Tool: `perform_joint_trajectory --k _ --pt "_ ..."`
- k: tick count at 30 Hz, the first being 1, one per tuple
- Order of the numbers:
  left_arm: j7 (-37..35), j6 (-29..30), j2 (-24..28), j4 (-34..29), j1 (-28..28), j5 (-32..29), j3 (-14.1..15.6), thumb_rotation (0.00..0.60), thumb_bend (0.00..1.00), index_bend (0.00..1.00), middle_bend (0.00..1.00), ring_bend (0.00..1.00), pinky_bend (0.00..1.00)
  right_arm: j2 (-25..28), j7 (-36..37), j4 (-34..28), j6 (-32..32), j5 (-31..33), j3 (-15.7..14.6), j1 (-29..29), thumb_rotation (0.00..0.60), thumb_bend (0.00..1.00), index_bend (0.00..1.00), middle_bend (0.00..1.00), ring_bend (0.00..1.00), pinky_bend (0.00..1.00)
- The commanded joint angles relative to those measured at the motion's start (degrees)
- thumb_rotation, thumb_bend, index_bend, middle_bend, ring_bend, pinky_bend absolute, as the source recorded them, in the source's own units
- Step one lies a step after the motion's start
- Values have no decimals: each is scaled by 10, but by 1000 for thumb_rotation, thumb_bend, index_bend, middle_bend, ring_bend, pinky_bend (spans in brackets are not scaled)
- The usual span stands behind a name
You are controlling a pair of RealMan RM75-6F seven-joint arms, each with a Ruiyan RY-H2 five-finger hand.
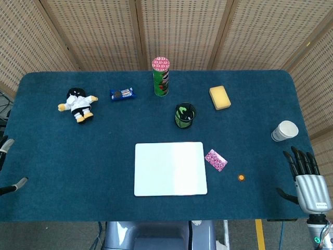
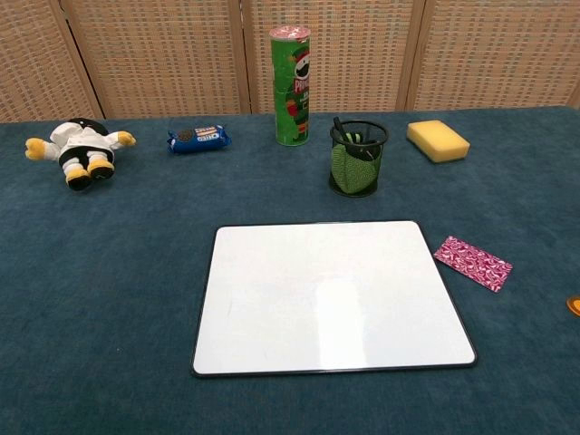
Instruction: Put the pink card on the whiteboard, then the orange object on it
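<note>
The white whiteboard (image 1: pixel 170 168) (image 2: pixel 331 294) lies flat at the front middle of the blue table. Just right of it, right at its edge, lies the pink patterned card (image 1: pixel 216 160) (image 2: pixel 472 263). Further right sits the small orange object (image 1: pixel 241 177), cut off at the right edge of the chest view (image 2: pixel 575 305). My right hand (image 1: pixel 307 179) hovers at the table's right front corner, fingers spread and holding nothing. Only two grey-tipped fingers of my left hand (image 1: pixel 7 165) show at the left edge, wide apart with nothing between them.
At the back stand a green chips can (image 1: pixel 161 76), a black mesh pen cup (image 1: pixel 184 115), a yellow sponge (image 1: pixel 220 97), a blue cookie pack (image 1: pixel 122 94) and a plush doll (image 1: pixel 78 104). A white paper cup (image 1: pixel 284 131) stands near my right hand.
</note>
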Motion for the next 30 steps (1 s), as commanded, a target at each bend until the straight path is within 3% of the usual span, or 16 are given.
perform_joint_trajectory --k 1,15,24,30 --pt "0 -1 0 0 0 1 0 600 0 0 0 0 0 -1 -2 2 -2 0 -1 1 600 0 0 0 0 0" --pt "-2 -5 0 2 -1 1 -3 600 0 0 0 0 0 -10 5 7 -32 -25 -3 28 600 0 24 0 0 0" --pt "6 -14 -1 -1 -5 -10 -8 600 0 0 0 0 0 -14 -15 -13 -184 -56 21 154 600 0 47 0 0 0" --pt "17 -31 -5 -1 -12 -28 -14 600 0 0 0 0 0 -41 11 4 -288 -59 33 241 600 0 54 0 0 0"
